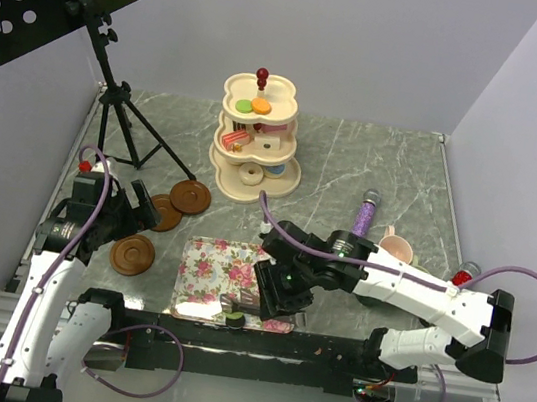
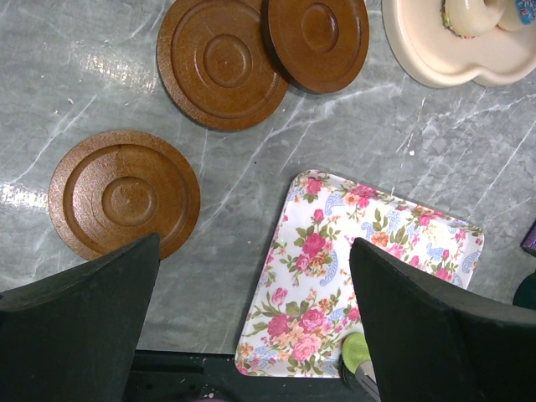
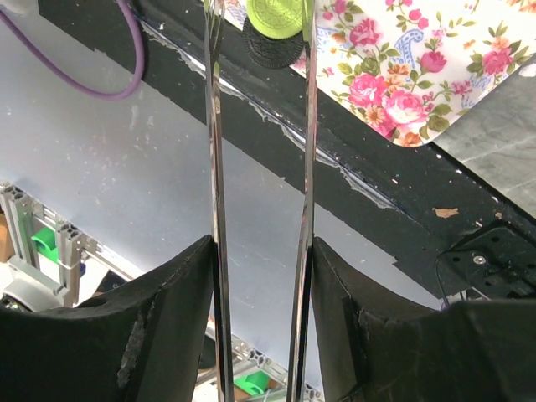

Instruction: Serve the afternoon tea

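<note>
The right end effector [image 3: 261, 251] is clamping tongs [image 3: 216, 167], whose tips are straddling a green macaron [image 3: 276, 17] at the near edge of the tray [image 3: 419, 67]. The left end effector [image 2: 254, 243] is hovering, fingers wide apart, above a saucer [image 2: 124, 194] and the tray

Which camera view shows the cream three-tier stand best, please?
The top external view: the cream three-tier stand appears whole, all three tiers visible. The left wrist view catches only part of its bottom tier, at the frame's top right. The right wrist view does not show it.
</note>
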You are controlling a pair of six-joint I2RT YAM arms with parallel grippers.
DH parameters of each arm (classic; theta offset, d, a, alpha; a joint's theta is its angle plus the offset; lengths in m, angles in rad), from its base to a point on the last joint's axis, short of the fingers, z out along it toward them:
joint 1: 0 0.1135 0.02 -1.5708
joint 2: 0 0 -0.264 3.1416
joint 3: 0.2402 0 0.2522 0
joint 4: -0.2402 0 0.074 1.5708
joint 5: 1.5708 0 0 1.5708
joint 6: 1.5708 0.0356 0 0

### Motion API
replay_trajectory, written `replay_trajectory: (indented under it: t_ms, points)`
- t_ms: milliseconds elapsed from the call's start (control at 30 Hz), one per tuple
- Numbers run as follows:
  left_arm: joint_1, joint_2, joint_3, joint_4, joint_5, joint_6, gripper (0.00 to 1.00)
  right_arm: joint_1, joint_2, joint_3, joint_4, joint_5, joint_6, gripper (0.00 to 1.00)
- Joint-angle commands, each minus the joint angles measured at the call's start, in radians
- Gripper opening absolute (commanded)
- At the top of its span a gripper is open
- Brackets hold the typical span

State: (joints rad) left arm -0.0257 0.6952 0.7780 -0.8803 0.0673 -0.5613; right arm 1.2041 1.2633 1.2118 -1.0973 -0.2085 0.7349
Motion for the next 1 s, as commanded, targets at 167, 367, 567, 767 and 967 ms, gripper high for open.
replay_trajectory:
  t_ms: [167,367,567,767,967]
  points:
    - [0.003,-0.011,0.0,0.026,0.016,0.008,1.0,0.028,0.051,0.078,-0.056,0.017,-0.011,0.55]
    - [0.003,-0.013,0.0,0.026,0.016,0.008,1.0,0.041,0.073,0.094,-0.067,0.021,-0.017,0.56]
    - [0.004,-0.013,0.0,0.027,0.015,0.006,1.0,0.048,0.087,0.091,-0.067,0.021,-0.019,0.56]
    - [0.003,-0.013,0.0,0.026,0.015,0.006,1.0,0.048,0.097,0.092,-0.069,0.017,-0.022,0.56]
    - [0.003,-0.013,0.0,0.026,0.014,0.006,1.0,0.051,0.107,0.092,-0.068,0.02,-0.025,0.52]
